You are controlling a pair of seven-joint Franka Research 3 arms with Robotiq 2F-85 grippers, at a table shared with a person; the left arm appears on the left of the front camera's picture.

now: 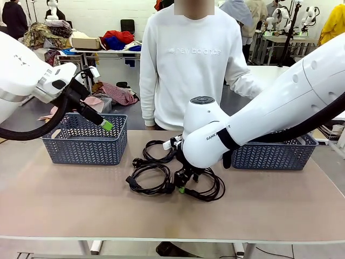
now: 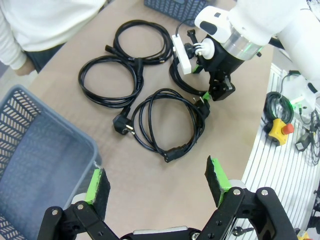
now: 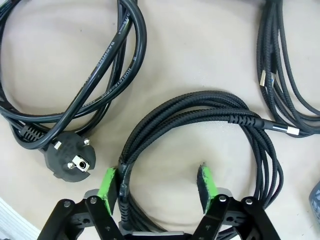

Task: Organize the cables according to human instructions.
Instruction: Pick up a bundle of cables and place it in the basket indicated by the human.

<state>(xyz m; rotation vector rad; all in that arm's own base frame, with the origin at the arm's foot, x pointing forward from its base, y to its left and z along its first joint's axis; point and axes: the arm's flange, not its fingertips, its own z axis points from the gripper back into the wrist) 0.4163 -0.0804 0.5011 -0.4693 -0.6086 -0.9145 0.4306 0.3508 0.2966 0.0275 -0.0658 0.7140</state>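
Several black cables lie coiled at the table's middle: one coil (image 1: pixel 156 151) farther back, one (image 1: pixel 148 178) nearer, and one (image 1: pixel 207 186) under my right gripper (image 1: pixel 182 186). The right wrist view shows my right gripper (image 3: pixel 156 180) low over a braided cable (image 3: pixel 200 107). Its jaws stand apart, with the left strands of that coil just inside the left pad (image 3: pixel 107 182). A smooth cable with a round plug (image 3: pixel 70 162) lies to the left. My left gripper (image 1: pixel 105 125) hovers open beside the left basket (image 1: pixel 83 140). From that wrist my left gripper (image 2: pixel 155 182) looks down on the coils (image 2: pixel 170 122).
A second blue basket (image 1: pixel 275 154) stands at the right behind my right arm. A person in a white sweatshirt (image 1: pixel 188 65) stands at the far edge. The near half of the table (image 1: pixel 81 210) is bare. A yellow box with a red stop button (image 2: pixel 277 130) lies on the white slats beside the table.
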